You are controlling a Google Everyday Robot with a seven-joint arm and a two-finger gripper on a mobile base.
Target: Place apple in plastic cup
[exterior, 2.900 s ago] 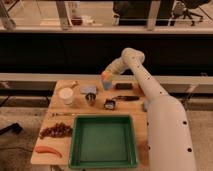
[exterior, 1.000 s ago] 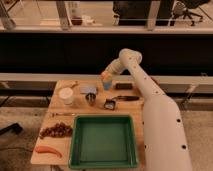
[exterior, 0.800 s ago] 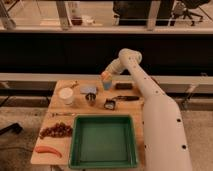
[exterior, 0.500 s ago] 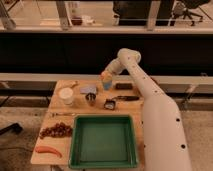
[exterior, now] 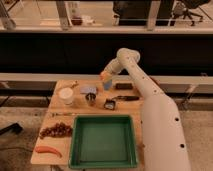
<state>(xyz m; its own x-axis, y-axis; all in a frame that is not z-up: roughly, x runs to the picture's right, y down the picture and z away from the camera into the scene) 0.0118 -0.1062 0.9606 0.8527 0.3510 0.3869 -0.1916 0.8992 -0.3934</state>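
The apple (exterior: 103,76) is a small orange-yellow ball at the tip of my gripper (exterior: 105,76), at the back of the wooden table. The gripper is opening around it just above and slightly left of the light-blue plastic cup (exterior: 107,85). The cup stands upright near the table's back edge. The white arm (exterior: 145,95) reaches in from the right and hides part of the table's right side.
A white round container (exterior: 66,95), a small metal cup (exterior: 90,98), a blue-grey item (exterior: 89,89), a dark bar (exterior: 123,86) and a small black object (exterior: 109,104) lie around the cup. In front are a green tray (exterior: 75,142), a dark cluster (exterior: 56,130) and an orange-red carrot-like thing (exterior: 48,149).
The gripper with the apple has shifted slightly left and stays over the blue cup. Nothing else on the table has moved.
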